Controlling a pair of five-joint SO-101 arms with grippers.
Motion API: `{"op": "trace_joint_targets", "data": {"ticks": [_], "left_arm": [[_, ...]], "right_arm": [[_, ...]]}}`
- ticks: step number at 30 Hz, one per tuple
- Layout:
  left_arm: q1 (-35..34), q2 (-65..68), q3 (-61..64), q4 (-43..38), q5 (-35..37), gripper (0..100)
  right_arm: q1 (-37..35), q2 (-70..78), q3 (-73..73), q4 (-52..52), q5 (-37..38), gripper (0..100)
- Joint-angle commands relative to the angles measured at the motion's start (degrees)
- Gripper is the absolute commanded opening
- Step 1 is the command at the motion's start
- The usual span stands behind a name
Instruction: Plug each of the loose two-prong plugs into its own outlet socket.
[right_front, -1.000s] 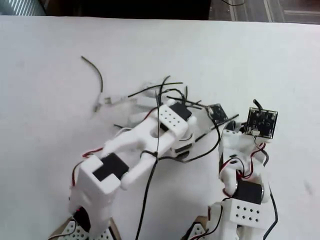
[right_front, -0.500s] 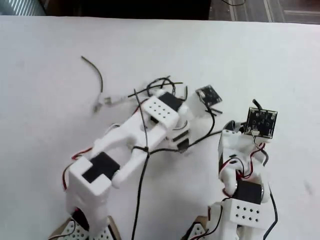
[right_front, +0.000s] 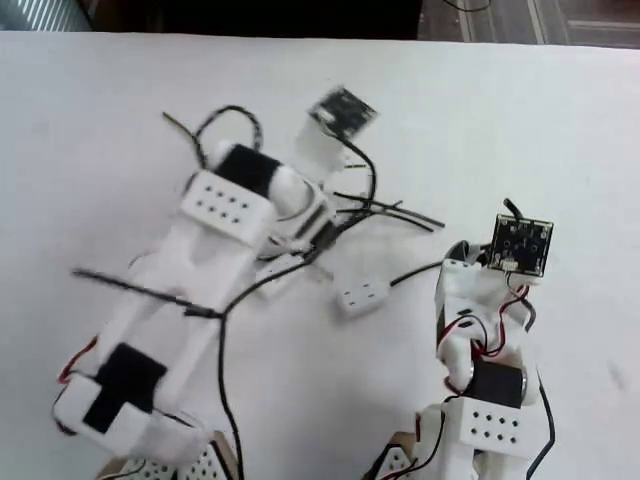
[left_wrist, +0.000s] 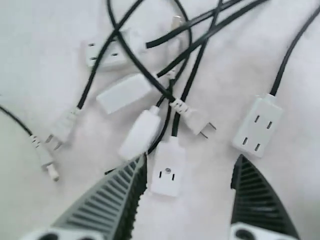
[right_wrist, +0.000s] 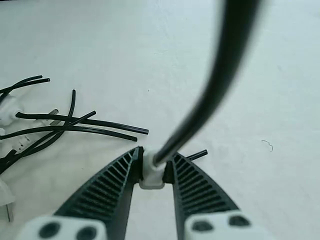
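Observation:
In the left wrist view my left gripper (left_wrist: 190, 162) hangs open over a tangle of black cords. Between its fingers lies a white single outlet socket (left_wrist: 167, 170). A white double outlet block (left_wrist: 256, 127) sits just beyond one fingertip. A loose two-prong plug (left_wrist: 200, 122) points at that block, and two more plugs (left_wrist: 60, 132) lie off to the side. My right gripper (right_wrist: 151, 152) is shut on the white plug end (right_wrist: 151, 175) of a black cord. In the high view a white outlet block (right_front: 362, 295) lies mid-table, its cord running toward my right gripper (right_front: 455, 265).
Loose black cord ends (right_front: 385, 210) spread across the white table (right_front: 520, 120) between the arms. Another white outlet (left_wrist: 105, 50) and a plain white block (left_wrist: 125, 90) lie farther along the tangle. The dark far edge of the table (right_front: 300, 25) runs across the back.
The left arm has swung left and toward the far side, uncovering the white outlet block at mid-table. The cords on the table stayed put. The right arm has kept still.

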Motion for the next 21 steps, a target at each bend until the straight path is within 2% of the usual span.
{"op": "trace_joint_targets", "data": {"ticks": [1,8,13,21], "left_arm": [[-6.4,-8.7,-1.8,2.9,3.3,28],[-16.2,-17.9,-0.1,6.3,3.3,27],[-19.6,-28.4,11.2,1.8,2.8,21],[-28.0,-45.3,30.5,-6.4,2.8,20]], "right_arm": [[-0.3,-0.9,-2.8,-0.8,-0.2,2.0],[-5.9,-0.9,-5.6,4.2,-0.1,2.1],[-9.6,-0.9,-10.4,10.4,-0.1,2.1],[-18.2,-0.5,-11.6,14.2,0.0,2.1]]}}
